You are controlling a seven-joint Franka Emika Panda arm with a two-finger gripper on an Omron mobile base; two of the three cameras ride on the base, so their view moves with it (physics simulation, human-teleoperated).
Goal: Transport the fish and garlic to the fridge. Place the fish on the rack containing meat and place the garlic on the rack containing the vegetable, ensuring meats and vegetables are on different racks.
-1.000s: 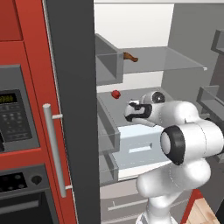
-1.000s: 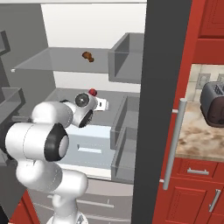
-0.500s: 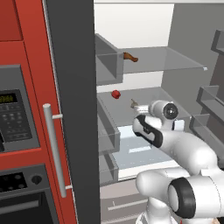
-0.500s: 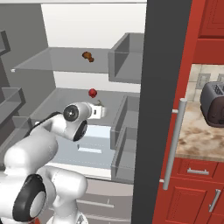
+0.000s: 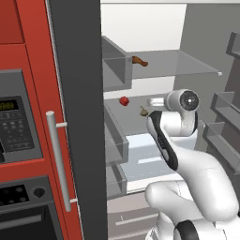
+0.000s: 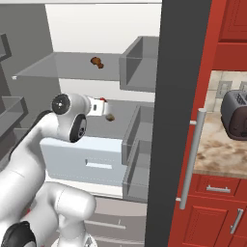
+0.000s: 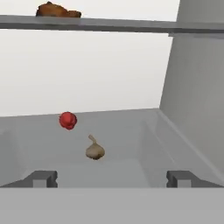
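The fridge (image 5: 140, 28) stands open, its dark door (image 5: 75, 117) at 9 o'clock of the white interior in the left base view. The garlic (image 7: 94, 151) lies on the middle shelf (image 7: 131, 131), pointed top up, free of the claw (image 7: 111, 178). In the hand view it sits just above the gap between the two fingertips (image 7: 43, 178), slightly toward 11 o'clock. The claw's jaws stand wide apart, holding nothing. A small round red item (image 7: 68, 120) rests on the same shelf at 11 o'clock of the garlic, near it but apart. On the upper clear shelf (image 5: 187, 70) lies a brown piece of meat (image 5: 139, 61). In the right base view the garlic (image 6: 110, 116) shows just at 3 o'clock of the arm's hand. A grey bin (image 6: 140, 62) sits at the upper shelf's 3 o'clock end. A toaster (image 6: 235, 115) stands on the worktop (image 6: 217, 154) beyond the door.
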